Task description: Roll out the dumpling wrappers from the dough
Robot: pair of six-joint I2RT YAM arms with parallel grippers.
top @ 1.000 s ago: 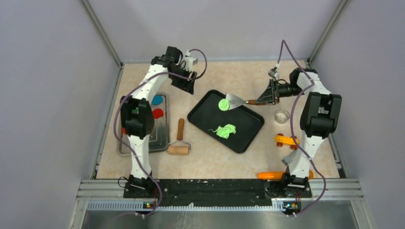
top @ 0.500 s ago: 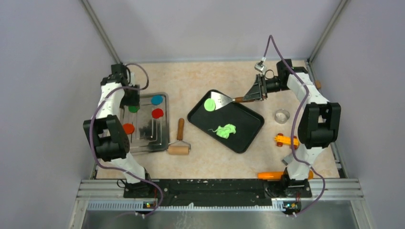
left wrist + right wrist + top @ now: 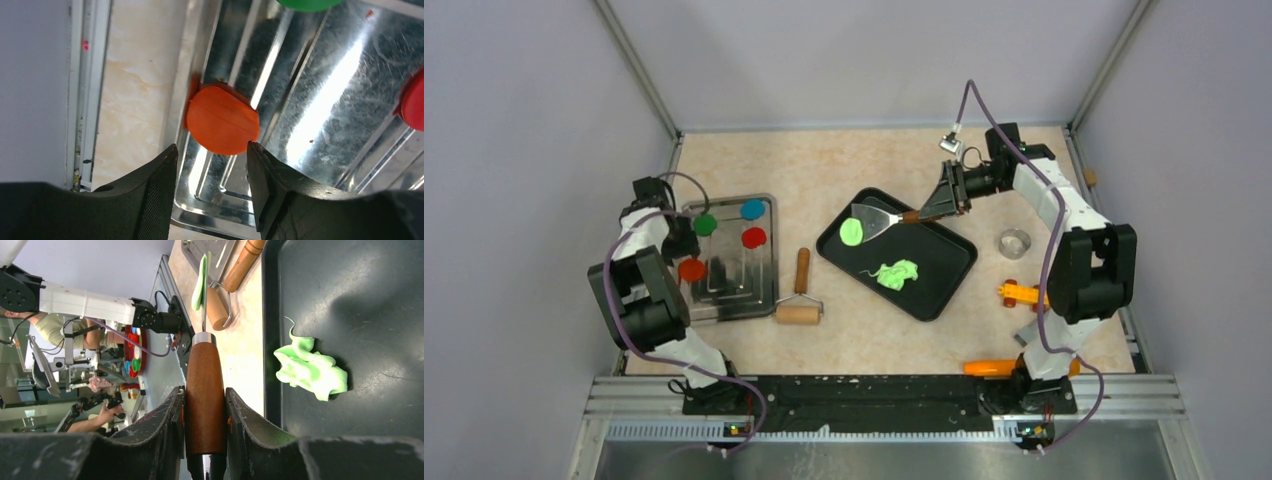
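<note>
A lime-green dumpling wrapper [image 3: 852,232] lies on the tip of a metal spatula [image 3: 873,214], above the left corner of the black tray [image 3: 944,285]. My right gripper [image 3: 936,205] is shut on the spatula's wooden handle [image 3: 205,380]; from the right wrist the wrapper [image 3: 199,279] shows edge-on. A ragged scrap of green dough [image 3: 894,272] sits mid-tray, also seen as dough [image 3: 310,371]. My left gripper [image 3: 679,243] hovers open over the metal tray's left side, its fingertips [image 3: 167,165] just short of an orange disc [image 3: 222,120], nothing between them.
The metal tray [image 3: 764,300] holds a dark green disc [image 3: 705,224], blue disc [image 3: 752,209], red disc [image 3: 753,237] and orange disc [image 3: 691,270]. A wooden rolling pin [image 3: 798,300] lies between the trays. A metal ring cutter [image 3: 1014,243] and orange tools [image 3: 1021,294] sit at right.
My left arm swung from the back centre to the metal tray's left side and its jaws narrowed slightly. My right gripper carried the spatula and wrapper leftward.
</note>
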